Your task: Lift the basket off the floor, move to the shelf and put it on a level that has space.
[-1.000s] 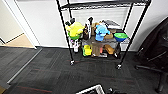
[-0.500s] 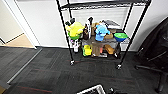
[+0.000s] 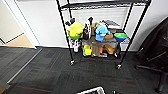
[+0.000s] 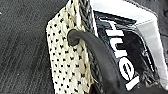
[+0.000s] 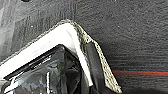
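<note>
Basket (image 3: 93, 91) at lower edge of head view, over dark carpet floor (image 3: 50, 72), well short of shelf (image 3: 100, 37). Low tier crowded with colourful toys (image 3: 75, 30). Woven wall, black handle (image 4: 95, 50) close to left wrist. Claw state: cannot tell, either arm.

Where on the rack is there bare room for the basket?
The wire tier at the top of the head view looks bare along its visible front. The lower tier is crowded with toys and a green bowl. The basket sits low in view.
</note>
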You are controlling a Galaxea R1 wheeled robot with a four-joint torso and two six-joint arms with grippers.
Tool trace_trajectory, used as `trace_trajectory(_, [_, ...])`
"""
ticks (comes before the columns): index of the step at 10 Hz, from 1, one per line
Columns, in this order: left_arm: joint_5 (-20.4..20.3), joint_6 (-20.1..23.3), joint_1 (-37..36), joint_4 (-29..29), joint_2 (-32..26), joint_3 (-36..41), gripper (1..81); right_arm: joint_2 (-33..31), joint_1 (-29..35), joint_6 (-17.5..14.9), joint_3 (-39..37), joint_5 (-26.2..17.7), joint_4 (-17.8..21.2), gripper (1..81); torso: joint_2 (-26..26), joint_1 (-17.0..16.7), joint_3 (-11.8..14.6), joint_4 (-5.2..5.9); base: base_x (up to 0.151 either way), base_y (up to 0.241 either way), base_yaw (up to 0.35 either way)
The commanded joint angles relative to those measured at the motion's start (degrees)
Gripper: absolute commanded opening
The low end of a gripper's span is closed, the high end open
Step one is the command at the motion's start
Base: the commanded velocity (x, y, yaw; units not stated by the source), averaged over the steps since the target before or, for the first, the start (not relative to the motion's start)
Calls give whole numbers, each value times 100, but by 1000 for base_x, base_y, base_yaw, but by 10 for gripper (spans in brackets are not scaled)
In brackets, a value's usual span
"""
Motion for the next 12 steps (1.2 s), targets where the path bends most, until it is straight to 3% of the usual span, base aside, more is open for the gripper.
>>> trace_trajectory(1, [541, -26, -611, -192, -238, 344, 10, -273, 395, 101, 493, 71, 603, 10, 0, 0, 0, 0, 0, 0, 0])
trace_trajectory(3, [524, -26, -637, -184, -238, 388, 10, -587, 369, 171, 965, 141, 717, 10, 0, 0, 0, 0, 0, 0, 0])
trace_trajectory(4, [515, -26, -645, -184, -247, 388, 10, -728, 325, 188, 1203, 315, 813, 10, 573, -369, 0, 0, 0, 0, 0])
trace_trajectory(6, [471, -26, -750, -236, -221, 388, 10, -853, 281, 294, 1381, 467, 911, 10, 654, -413, 0, 0, 0, 0, 0])
trace_trajectory(10, [497, -26, -848, -368, -115, 397, 10, -1186, 176, 294, 1767, 476, 893, 10, 1392, -874, 0, 0, 0, 0, 0])
trace_trajectory(11, [489, -17, -848, -368, -106, 397, 10, -1213, 167, 286, 1776, 476, 884, 10, 1578, -990, -2, -127, 0, 0, 0])
trace_trajectory(12, [497, -17, -848, -368, -89, 397, 10, -1213, 158, 286, 1820, 476, 849, 10, 1773, -1112, 214, -512, 0, 0, 0])
